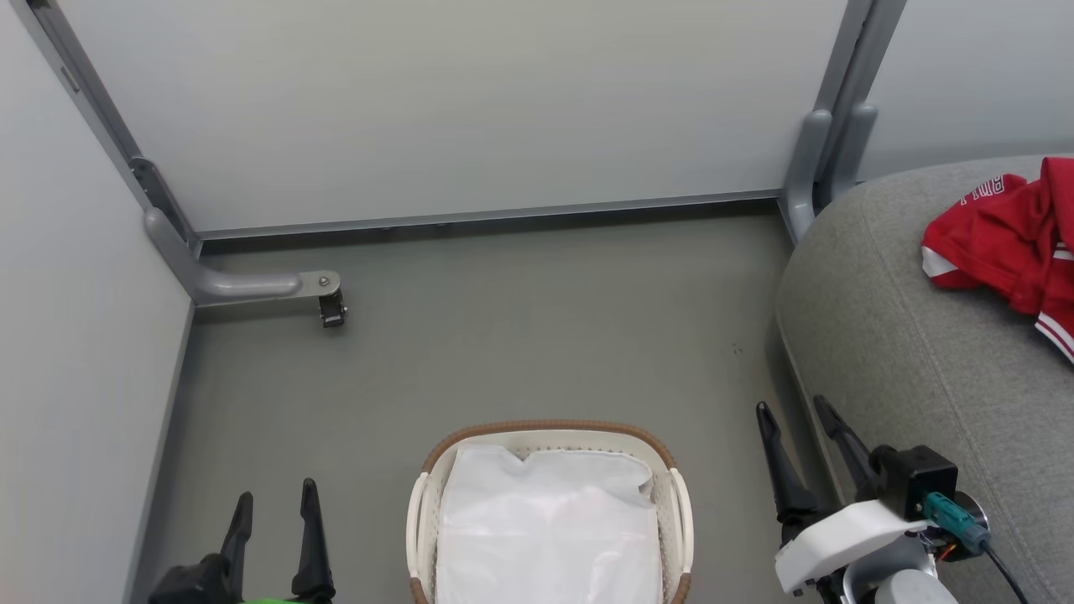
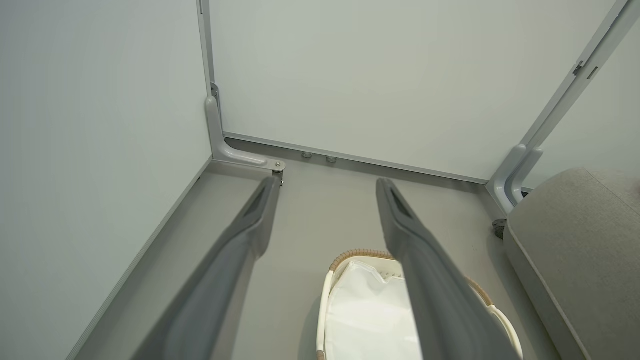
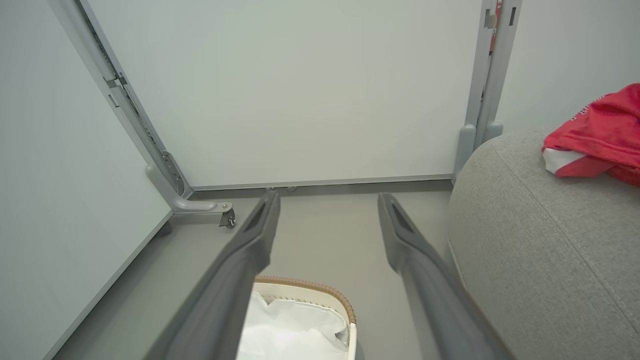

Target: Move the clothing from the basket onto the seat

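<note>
Three pale partition panels (image 1: pixel 461 101) close in a grey floor (image 1: pixel 503 335). At the right stands the seat (image 1: pixel 906 335), a broad grey fabric cushion with a rounded corner and a stitched seam. The basket (image 1: pixel 545 428) sits on the floor at the bottom centre of the head view, beside the seat but apart from it, its brown woven rim ringing white perforated walls. A white cloth liner (image 1: pixel 545 528) covers its inside, and a faint pinkish tint in the liner may be something red beneath, though I cannot tell. The clothing (image 1: pixel 1003 239) lies bunched on top of the seat near its far right edge, red with white trim and some white lettering too small to read. The left gripper (image 1: pixel 277 491) hangs left of the basket and the right gripper (image 1: pixel 791 405) between basket and seat, each with fingers spread wide and nothing between them. A small caster (image 1: pixel 331 310) sits under the left panel's foot.
</note>
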You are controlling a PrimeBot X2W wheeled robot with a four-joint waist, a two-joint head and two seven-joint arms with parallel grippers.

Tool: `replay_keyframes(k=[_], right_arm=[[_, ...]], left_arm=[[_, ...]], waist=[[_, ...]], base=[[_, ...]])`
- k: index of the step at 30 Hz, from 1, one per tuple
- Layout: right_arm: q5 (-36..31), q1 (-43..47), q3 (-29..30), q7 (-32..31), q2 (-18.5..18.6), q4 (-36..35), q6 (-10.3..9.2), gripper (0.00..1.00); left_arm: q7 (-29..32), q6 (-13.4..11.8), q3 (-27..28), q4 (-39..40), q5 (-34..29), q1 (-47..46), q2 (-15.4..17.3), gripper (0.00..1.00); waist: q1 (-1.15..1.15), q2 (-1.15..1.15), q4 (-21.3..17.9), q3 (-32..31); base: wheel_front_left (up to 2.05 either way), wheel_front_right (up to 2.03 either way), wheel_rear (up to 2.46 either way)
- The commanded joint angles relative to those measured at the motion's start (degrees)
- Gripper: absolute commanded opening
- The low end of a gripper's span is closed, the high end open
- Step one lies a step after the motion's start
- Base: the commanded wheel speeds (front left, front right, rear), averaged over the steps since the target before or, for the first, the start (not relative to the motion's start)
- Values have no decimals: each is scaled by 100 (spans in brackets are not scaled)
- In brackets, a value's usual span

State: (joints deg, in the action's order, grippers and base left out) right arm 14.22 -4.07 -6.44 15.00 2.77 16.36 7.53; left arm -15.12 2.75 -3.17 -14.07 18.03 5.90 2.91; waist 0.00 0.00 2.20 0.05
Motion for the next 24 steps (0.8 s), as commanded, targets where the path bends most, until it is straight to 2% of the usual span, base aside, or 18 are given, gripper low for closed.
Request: replay_keyframes(k=[1,2,3,7,24], right_arm=[[-3,-1,-7,27,23,-3,-8,100],[-3,1,-10,27,23,-1,-8,100],[2,1,-1,0,0,-2,0,0],[58,66,-1,-18,-23,133,0,0],[1842,-3,213,-431,46,40,-1,0]], left_arm=[[-4,-21,42,52,56,-65,1,100],[-4,-18,44,61,88,-59,2,100],[1,-8,20,68,56,-4,-2,0],[21,-7,0,-108,111,14,-15,0],[498,103,221,-80,1729,-274,-11,0]], waist=[[0,0,3,-3],[0,0,3,-4],[0,0,3,-4],[0,0,2,-4],[0,0,-28,-2]], base=[[0,0,0],[0,0,0],[0,0,0],[0,0,0],[0,0,0]])
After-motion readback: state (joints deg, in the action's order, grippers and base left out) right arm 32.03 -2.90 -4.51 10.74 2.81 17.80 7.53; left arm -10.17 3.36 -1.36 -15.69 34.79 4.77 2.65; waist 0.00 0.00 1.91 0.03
